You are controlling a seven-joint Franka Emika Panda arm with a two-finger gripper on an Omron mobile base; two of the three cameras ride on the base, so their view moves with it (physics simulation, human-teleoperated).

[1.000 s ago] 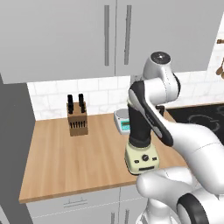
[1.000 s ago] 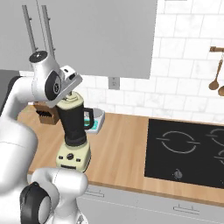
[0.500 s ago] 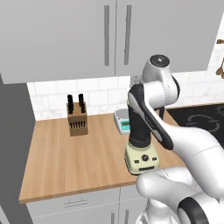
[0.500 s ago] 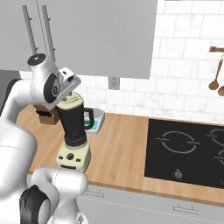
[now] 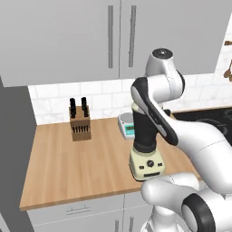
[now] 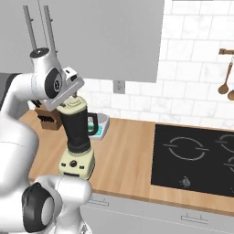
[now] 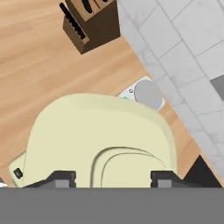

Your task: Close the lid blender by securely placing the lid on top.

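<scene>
At the bottom of the hand view the gripper [image 7: 113, 177] shows two dark tips standing apart, one either side of the lid's raised knob w/ a gap at each, so the jaws look open and not clamped on anything. The lid [image 7: 98, 140] fills the lower centre of that view, cream and round; in the right base view it sits at upper left on top of the blender [image 6: 77, 137], looking level on the black jar. Behind, toward the tiles, are a small scale [image 7: 142, 94] and a knife block [image 7: 89, 19].

Risks, as a judgement: seating can't be confirmed from here, so the lid may only be resting on the rim. If a tip catches the knob when the hand lifts, the lid could tilt or come off, and a sideways swing could nudge the jar.
</scene>
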